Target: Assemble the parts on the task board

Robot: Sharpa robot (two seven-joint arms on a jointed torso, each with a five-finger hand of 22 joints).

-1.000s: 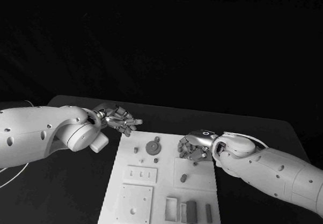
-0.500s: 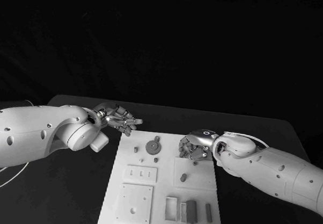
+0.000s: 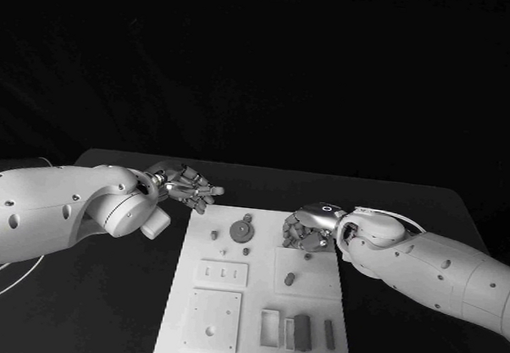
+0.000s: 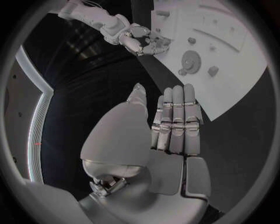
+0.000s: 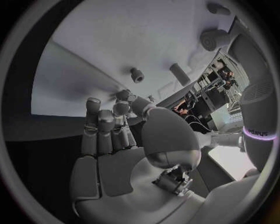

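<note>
- Right hand point(image 3: 307, 230) hangs low over the far right part of the task board point(image 3: 252, 329), fingers curled in over a raised block; whether they pinch a part cannot be told, though it looks poised to seat one.
- Left hand point(image 3: 187, 188) waits off the board's far left corner, fingers nearly straight and side by side and empty, likely keeping clear.
- Gear point(image 3: 243, 229) and small peg point(image 3: 290, 277) lie near the board's far edge, left of centre; open table flanks both long edges.
</note>
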